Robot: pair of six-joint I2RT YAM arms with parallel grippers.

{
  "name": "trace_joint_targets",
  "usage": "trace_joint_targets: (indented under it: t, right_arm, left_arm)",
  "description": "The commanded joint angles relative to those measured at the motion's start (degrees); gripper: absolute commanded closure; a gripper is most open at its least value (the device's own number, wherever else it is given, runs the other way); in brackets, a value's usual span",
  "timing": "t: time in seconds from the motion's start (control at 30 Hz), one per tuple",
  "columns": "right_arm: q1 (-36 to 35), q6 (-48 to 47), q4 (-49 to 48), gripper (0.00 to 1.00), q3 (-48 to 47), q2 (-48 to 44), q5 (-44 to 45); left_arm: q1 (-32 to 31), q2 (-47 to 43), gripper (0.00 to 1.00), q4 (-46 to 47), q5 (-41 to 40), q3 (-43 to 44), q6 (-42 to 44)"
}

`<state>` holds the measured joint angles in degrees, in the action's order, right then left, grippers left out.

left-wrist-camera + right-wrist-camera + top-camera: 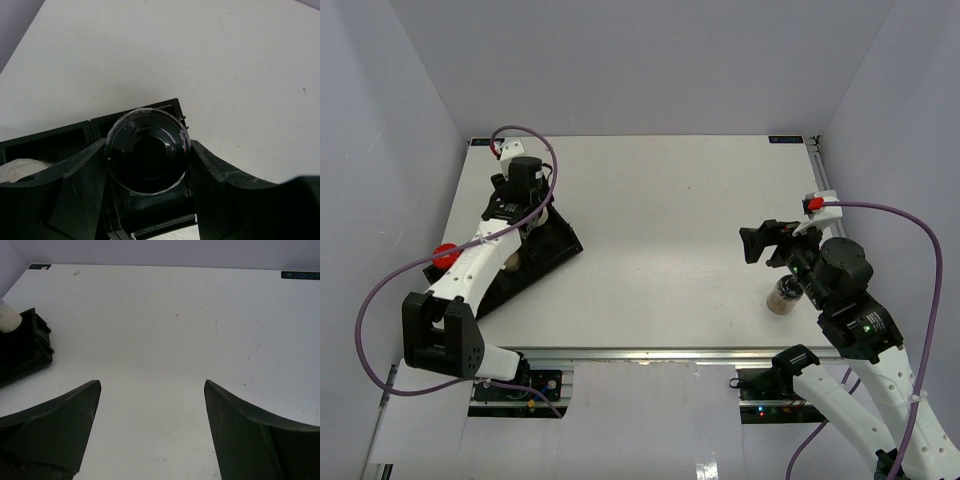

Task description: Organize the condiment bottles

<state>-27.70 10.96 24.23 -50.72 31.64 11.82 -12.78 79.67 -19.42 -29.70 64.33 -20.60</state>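
Your left claw (147, 142) is closed on a black-capped jar (147, 157), with a finger touching each side. It holds the jar over an end compartment of the black tray (55, 140) on the left of the table (670, 220). Your right claw (151, 385) is spread wide and holds nothing. A tan-filled jar (785, 296) stands upright just beside the right arm. A red-capped jar (444, 255) sits at the tray's left side.

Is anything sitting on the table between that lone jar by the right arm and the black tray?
Nothing visible stands between the lone jar and the black tray. The left hand grips another jar over the tray.
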Motion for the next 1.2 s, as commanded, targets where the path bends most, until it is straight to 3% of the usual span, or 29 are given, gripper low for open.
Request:
trace_joint_targets:
  t: [0.0,0.5,0.8,1.03,1.1,1.17]
  right_arm:
    - [0.19,-0.65,-2.59,0.10,0.79,-0.09,0.71]
    - [0.19,-1.37,-3.49,0.10,2.46,-0.34,1.44]
    - [0.11,-1.72,-3.84,0.10,2.90,-0.52,2.05]
    - [0.19,-1.73,-4.10,0.10,3.26,-0.52,2.06]
    - [0.19,-1.73,-4.10,0.10,3.26,-0.45,1.99]
    - [0.19,-1.75,-4.12,0.10,3.17,-0.26,1.98]
  left_arm:
    - [0.68,-1.38,1.00,4.72,-4.59,-0.55,-1.70]
    - [0.82,-0.75,1.00,18.01,-4.17,-11.96,-2.96]
    - [0.82,3.16,1.00,22.66,-3.00,-12.41,-2.54]
    - [0.82,7.03,0.86,23.74,-2.05,-11.44,-1.48]
    - [0.82,7.46,0.78,23.96,-1.34,-11.66,-1.69]
    - [0.82,7.26,0.57,24.08,-0.87,-12.12,-1.98]
